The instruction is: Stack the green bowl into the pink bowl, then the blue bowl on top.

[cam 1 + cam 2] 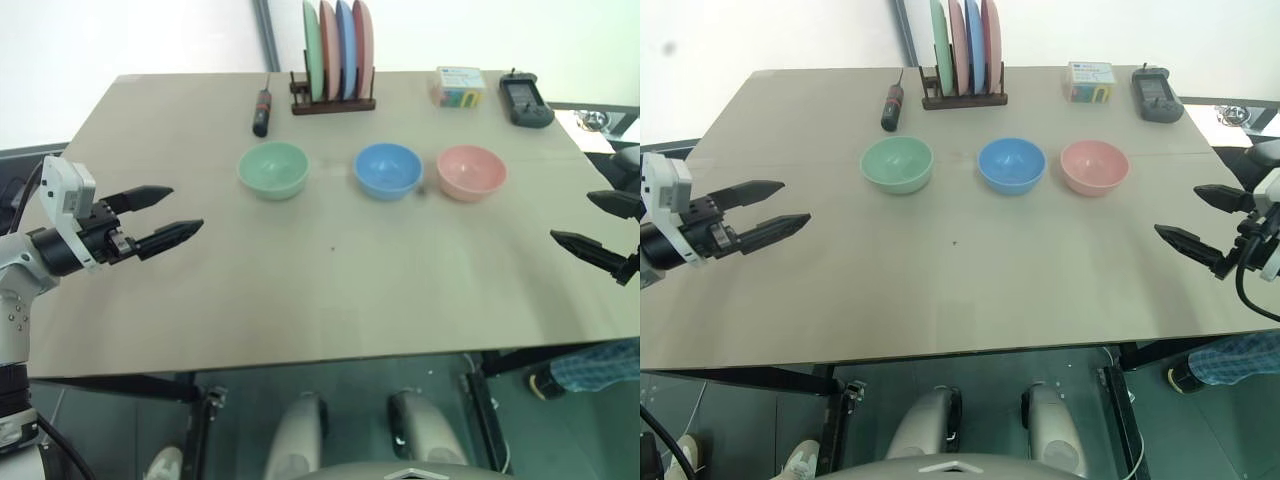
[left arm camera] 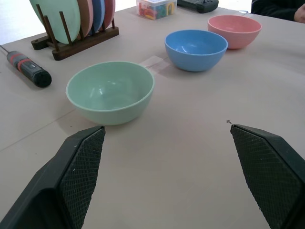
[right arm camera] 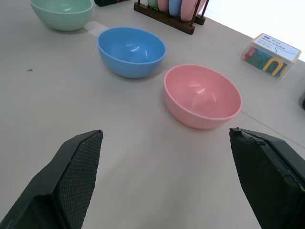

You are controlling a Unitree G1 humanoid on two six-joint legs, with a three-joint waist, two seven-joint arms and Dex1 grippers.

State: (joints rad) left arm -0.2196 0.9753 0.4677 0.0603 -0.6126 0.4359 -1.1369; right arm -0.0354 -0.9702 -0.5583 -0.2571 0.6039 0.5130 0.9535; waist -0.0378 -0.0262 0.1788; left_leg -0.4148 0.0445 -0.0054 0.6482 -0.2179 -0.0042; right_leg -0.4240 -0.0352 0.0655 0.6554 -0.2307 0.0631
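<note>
While both arms hung above the table [image 1: 330, 290] edges, the left gripper [image 1: 172, 215] stood with its fingers spread wide and nothing between them, and the right gripper [image 1: 1196, 220] was spread and empty as well. Nearest the left gripper sat the green bowl [image 1: 273, 169], upright on the tabletop. Beside it, apart, was the blue bowl [image 1: 388, 170] in the middle of the row, and the pink bowl [image 1: 471, 172] sat just beyond, closest to the right gripper. Behind the bowls lay a screwdriver [image 1: 261, 110], a wooden rack [image 1: 333, 102] holding plates [image 1: 338, 48] on edge, a small box [image 1: 459, 86] and a black device [image 1: 525, 101].
</note>
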